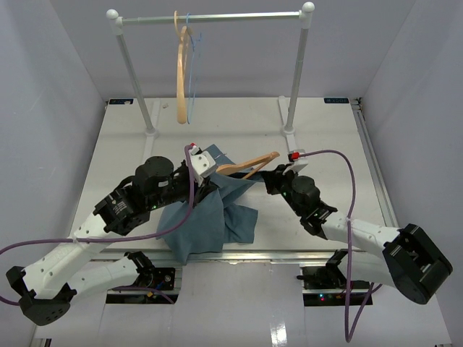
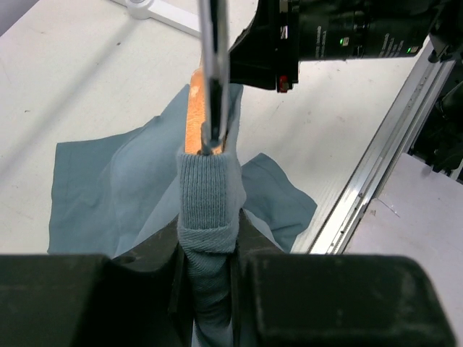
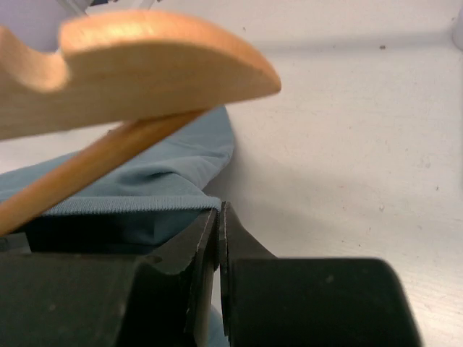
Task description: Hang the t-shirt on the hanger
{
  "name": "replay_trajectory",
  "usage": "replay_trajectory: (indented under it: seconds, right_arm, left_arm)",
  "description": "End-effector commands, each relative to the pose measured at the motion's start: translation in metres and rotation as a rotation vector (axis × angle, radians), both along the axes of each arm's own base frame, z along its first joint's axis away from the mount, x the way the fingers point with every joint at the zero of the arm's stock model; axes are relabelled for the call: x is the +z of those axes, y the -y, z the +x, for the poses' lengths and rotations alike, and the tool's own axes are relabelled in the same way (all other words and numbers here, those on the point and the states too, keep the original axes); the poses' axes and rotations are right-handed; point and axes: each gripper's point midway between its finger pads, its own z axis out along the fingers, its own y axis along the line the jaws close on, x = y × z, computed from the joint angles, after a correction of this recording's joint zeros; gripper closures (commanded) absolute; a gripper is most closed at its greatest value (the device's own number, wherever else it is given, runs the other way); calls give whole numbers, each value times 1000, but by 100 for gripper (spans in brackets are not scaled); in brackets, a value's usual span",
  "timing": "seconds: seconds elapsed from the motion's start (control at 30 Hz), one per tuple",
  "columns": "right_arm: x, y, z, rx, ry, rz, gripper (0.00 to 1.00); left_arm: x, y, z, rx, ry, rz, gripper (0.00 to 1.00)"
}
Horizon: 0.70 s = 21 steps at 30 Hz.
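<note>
The teal-blue t-shirt (image 1: pixel 206 220) lies bunched at the middle of the table. The light wood hanger (image 1: pixel 249 165) is held just above it, one end inside the cloth. My left gripper (image 1: pixel 210 182) is shut on the shirt's ribbed collar (image 2: pixel 207 195). In the left wrist view the hanger's grey metal hook (image 2: pixel 214 72) and a strip of wood (image 2: pixel 194 116) come out of the collar just beyond my jaws (image 2: pixel 207 231). My right gripper (image 1: pixel 269 176) is shut on a ribbed edge of the shirt (image 3: pixel 137 204) at its jaw tips (image 3: pixel 219 213), under the hanger's bare end (image 3: pixel 145 65).
A white rack with a rail (image 1: pixel 210 18) stands at the back, holding a wooden hanger with a tan hook (image 1: pixel 181 79) and a thin blue wire hanger (image 1: pixel 194 72). The rack's feet (image 1: pixel 289 134) stand on the table. The table's metal front edge (image 1: pixel 304 253) runs near the arm bases.
</note>
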Motion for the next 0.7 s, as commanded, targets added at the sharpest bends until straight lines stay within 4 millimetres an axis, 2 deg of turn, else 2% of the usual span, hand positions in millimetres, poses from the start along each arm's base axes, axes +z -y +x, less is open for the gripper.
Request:
replay_trajectory:
  seconds: [0.0, 0.13, 0.37, 0.5, 0.67]
  right_arm:
    - [18, 19, 7, -41, 51, 11, 92]
    - [33, 41, 20, -91, 56, 25, 92]
    - [35, 81, 31, -117, 28, 78, 92]
    - [43, 90, 34, -123, 38, 84, 92]
    - [63, 89, 38, -106, 60, 34, 92]
  left_arm:
    - [16, 4, -13, -79, 39, -44, 100]
    - [0, -2, -15, -87, 20, 22, 100]
    - [-1, -15, -11, -41, 42, 67, 100]
    - [-12, -16, -8, -41, 24, 122, 100]
    - [-26, -16, -6, -50, -2, 189, 100]
